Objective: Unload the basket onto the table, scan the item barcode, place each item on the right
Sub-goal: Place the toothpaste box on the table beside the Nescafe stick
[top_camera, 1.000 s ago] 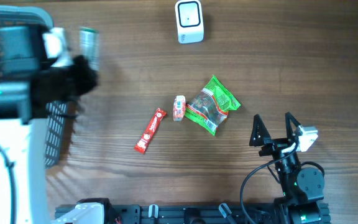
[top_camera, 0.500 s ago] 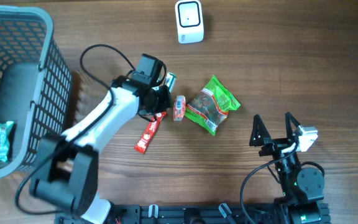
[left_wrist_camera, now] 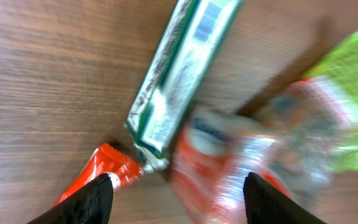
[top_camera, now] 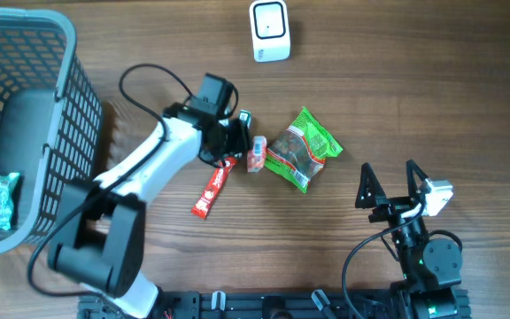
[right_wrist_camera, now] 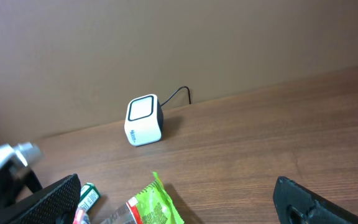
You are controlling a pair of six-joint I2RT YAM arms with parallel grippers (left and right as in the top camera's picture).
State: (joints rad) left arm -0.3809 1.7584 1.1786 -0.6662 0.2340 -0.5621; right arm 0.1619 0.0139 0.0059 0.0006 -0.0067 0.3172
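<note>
Green-white stick pack (left_wrist_camera: 179,74) now lies loose on the tabletop (top_camera: 432,80), well short of the scanner (top_camera: 270,31), on the robot's side of it. A second ago the left end effector (left_wrist_camera: 185,196) carried it pinched; its fingers have since spread. The right end effector (top_camera: 388,168) stays spread, farther from the scanner. A scan would probably need a fresh grasp.

Brown wooden table (top_camera: 432,80) w/ grain running along its length, matte surface under soft, even light. In right wrist view a plain beige-brown wall (right_wrist_camera: 166,37) stands directly behind the table's far edge, approx. same tone as the wood.
</note>
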